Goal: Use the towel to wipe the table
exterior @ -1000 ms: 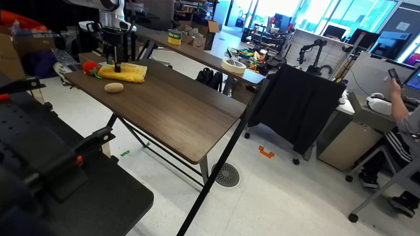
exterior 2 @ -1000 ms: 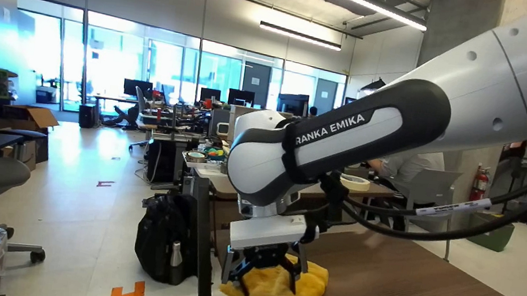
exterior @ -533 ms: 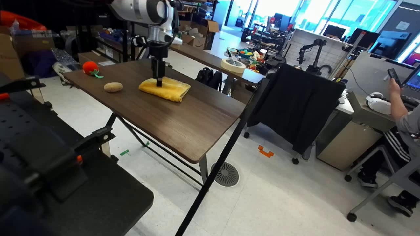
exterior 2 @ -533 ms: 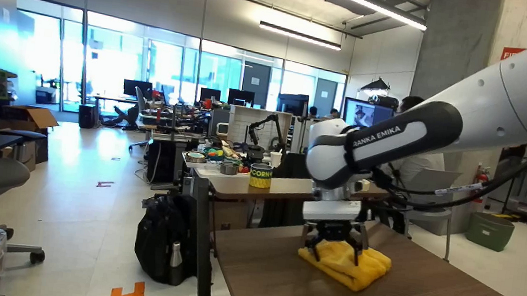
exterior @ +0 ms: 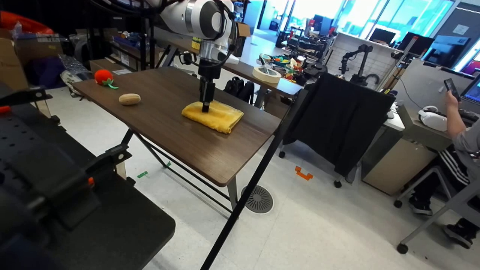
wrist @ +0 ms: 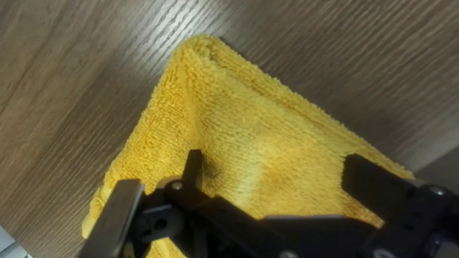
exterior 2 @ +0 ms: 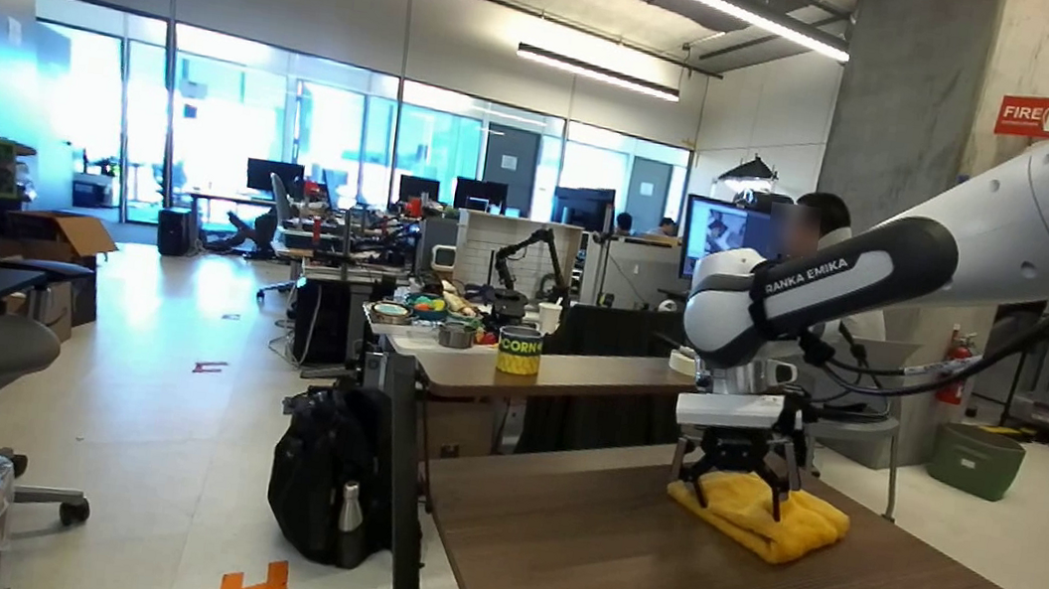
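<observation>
The yellow folded towel (exterior: 225, 117) lies flat on the dark wood-grain table (exterior: 180, 138), past its middle and away from the red object. My gripper (exterior: 205, 108) comes straight down onto the top of the towel in both exterior views. In the wrist view the fingers of the gripper (wrist: 272, 157) stand wide apart, with the towel's (wrist: 247, 125) upper face spreading beneath and between them. The cloth dips beside one fingertip (wrist: 194, 161), so the tips seem to press on it; no fold is pinched. Where the tips meet the cloth is partly hidden.
A tan rounded object (exterior: 129, 99) and a red tomato-like object (exterior: 103, 77) with green leaves sit toward one end of the table. Behind stands another table with a corn can (exterior 2: 518, 352) and a tape roll (exterior: 267, 76). A black-draped cart (exterior: 333, 123) stands nearby.
The towel has slid along the table beneath my gripper, away from the red object, rightward in both exterior views. The fingers have stayed apart; the tan and red objects have hardly moved.
</observation>
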Available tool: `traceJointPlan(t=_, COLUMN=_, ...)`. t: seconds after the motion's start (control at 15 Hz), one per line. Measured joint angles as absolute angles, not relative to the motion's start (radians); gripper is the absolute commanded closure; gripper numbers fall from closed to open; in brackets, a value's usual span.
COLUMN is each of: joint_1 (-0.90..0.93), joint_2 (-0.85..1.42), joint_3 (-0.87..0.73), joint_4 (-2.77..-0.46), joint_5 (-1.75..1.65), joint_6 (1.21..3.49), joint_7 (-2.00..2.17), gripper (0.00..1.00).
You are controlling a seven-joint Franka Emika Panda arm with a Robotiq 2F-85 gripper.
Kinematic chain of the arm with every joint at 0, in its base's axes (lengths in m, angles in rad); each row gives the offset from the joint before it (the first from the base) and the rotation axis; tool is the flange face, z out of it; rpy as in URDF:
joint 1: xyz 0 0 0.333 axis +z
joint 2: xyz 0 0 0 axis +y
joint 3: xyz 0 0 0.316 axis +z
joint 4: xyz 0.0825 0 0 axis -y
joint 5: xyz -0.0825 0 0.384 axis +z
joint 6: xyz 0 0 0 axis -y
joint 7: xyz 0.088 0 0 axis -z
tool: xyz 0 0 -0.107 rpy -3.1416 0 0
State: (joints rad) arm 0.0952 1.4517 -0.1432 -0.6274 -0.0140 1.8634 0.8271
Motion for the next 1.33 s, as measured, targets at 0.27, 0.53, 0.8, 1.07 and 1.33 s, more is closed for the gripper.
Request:
traceJointPlan(t=0.27, joint_1=0.107, joint_2=1.45, joint_3=-0.143, joint_4=-0.627, joint_5=-0.017, joint_6=1.878, joint_7=0.821, gripper=0.0)
traceJointPlan(t=0.53, joint_1=0.125, joint_2=1.414, joint_3=-0.14, joint_4=-0.634, joint_5=-0.024, joint_6=1.978, joint_7=0.753, gripper=0.0)
traceJointPlan(t=0.8, joint_1=0.142, joint_2=1.35, joint_3=-0.082, joint_4=-0.681, joint_5=-0.007, joint_6=2.09, joint_7=0.634, gripper=0.0)
traceJointPlan(t=1.07, joint_1=0.162, joint_2=1.3, joint_3=0.032, joint_4=-0.78, joint_5=0.028, joint_6=2.111, joint_7=0.489, gripper=0.0)
traceJointPlan(t=1.33, joint_1=0.191, joint_2=1.242, joint_3=0.109, joint_4=-0.939, joint_5=0.029, joint_6=2.111, joint_7=0.356, gripper=0.0)
